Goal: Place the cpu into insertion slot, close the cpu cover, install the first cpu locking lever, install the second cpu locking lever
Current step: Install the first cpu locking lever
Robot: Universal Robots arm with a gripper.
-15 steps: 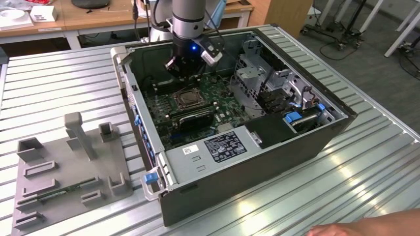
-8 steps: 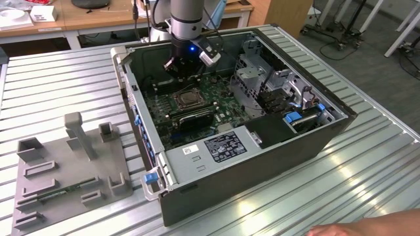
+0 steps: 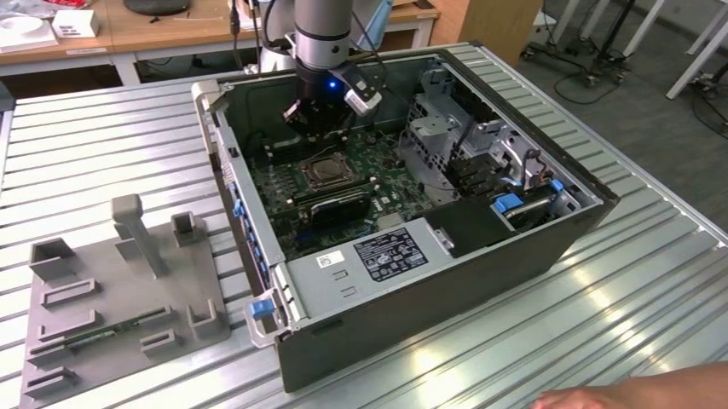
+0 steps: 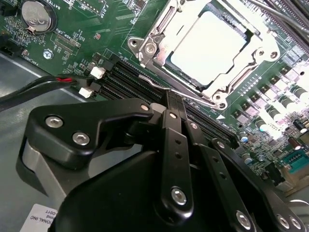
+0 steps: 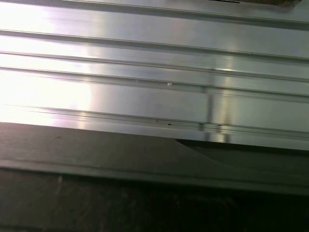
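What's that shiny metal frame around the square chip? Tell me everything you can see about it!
That is the cpu cover, a thin, shiny silver metal frame with a square hole in the middle. It looks folded down flat around the pale grey cpu, which shows through the hole. Round screws sit by its corners, and a thin wire lever runs along one edge. It lies on the green circuit board inside the open computer case.

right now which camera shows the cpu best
The second wrist view: the cpu fills the silver-framed insertion slot, close and bright. In the exterior view it is a small square deep inside the case. The first wrist view faces the ribbed metal table.
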